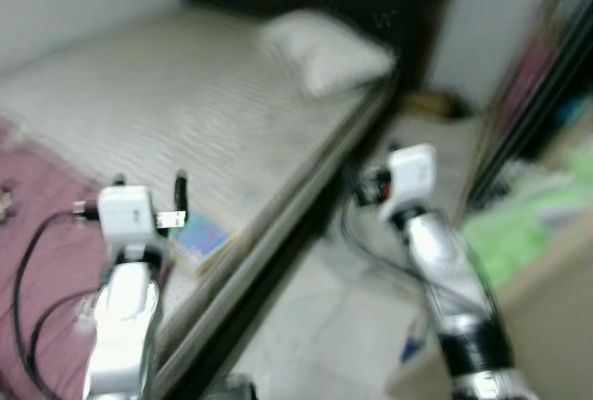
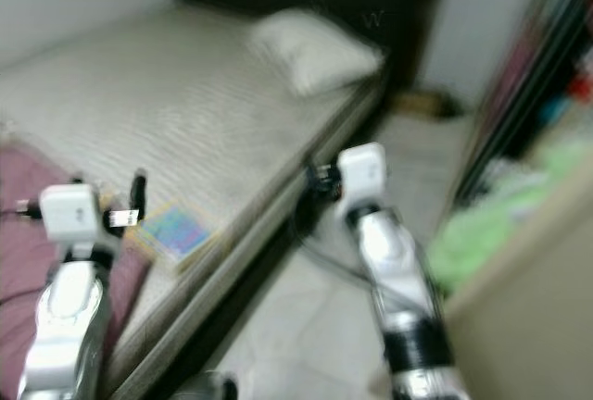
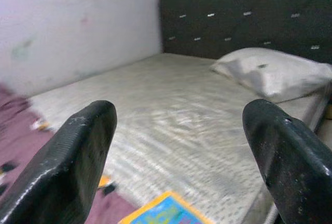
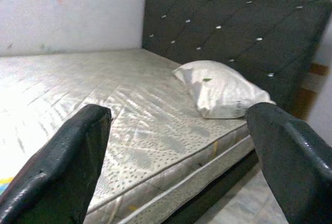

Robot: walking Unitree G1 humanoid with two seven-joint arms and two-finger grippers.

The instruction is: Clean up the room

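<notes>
Left gripper (image 3: pixel 179 167), fingers apart, level in the air, short of book (image 1: pixel 196 236) at mattress (image 1: pixel 185 113) edge. Hold arms still while turning (views blurred). Right gripper (image 4: pixel 181 167) likewise apart, idle over floor.

My arms are silver, each topped by a white boxy wrist block. Black cables loop from my left arm (image 1: pixel 125 317). My fingers (image 3: pixel 67 167) are long, black and scuffed.
</notes>
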